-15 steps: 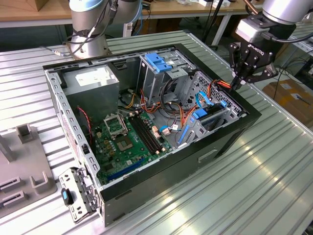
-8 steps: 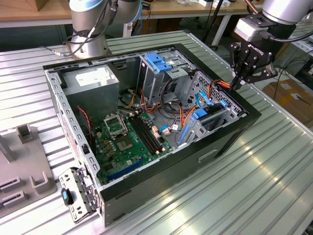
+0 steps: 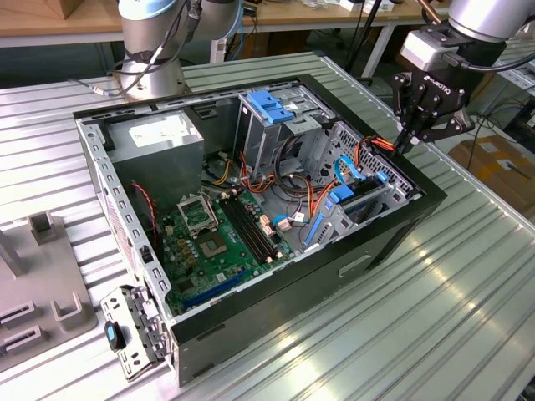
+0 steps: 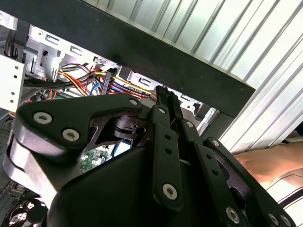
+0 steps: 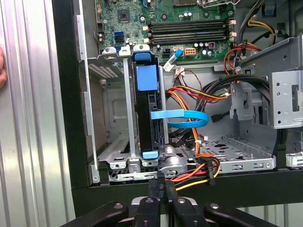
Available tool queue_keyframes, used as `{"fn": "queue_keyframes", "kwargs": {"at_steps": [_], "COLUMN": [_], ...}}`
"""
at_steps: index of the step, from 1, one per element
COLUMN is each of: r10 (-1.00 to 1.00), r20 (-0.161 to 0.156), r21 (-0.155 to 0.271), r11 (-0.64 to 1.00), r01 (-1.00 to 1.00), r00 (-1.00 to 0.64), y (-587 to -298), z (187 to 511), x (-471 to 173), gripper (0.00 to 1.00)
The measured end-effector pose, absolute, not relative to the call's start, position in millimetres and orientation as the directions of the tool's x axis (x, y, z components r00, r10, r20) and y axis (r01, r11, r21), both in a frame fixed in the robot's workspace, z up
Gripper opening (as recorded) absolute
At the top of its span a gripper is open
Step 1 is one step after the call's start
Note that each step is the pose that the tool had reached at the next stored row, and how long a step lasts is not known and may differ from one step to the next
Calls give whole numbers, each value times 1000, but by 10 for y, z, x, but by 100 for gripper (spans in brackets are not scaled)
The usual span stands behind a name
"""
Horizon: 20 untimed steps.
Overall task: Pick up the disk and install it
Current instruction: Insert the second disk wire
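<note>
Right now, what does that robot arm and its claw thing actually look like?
The arm is a silver-grey tube with rounded joints, ending in a pale grey block. Below that hangs the gripper: matte black, built from flat linkage bars joined with small silver screws, tapering to two slim fingers, with white lettering on its body. In the second wrist view the linkages look chunky and angular. A black cable runs beside the wrist.

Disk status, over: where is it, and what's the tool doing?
Tool shut, holding nothing, above the case rim. Disk on edge in its bay slot. Blue cable loops out beside it, orange and yellow wires close to the tool.
</note>
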State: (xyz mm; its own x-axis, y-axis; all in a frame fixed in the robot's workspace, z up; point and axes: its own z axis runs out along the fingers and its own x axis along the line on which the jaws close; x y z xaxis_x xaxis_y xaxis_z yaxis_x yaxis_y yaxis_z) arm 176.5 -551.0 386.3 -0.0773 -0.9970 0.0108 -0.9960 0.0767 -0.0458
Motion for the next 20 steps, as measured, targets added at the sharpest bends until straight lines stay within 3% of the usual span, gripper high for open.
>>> {"fn": "queue_keyframes", "kwargs": {"at_steps": [20], "r10": [-992], "r20": [11], "r21": [-46], "r11": [124], "r01": [-991], "r00": [-124], "y": [-5510], "z": [3842], "x": [1586], "gripper": [16]}}
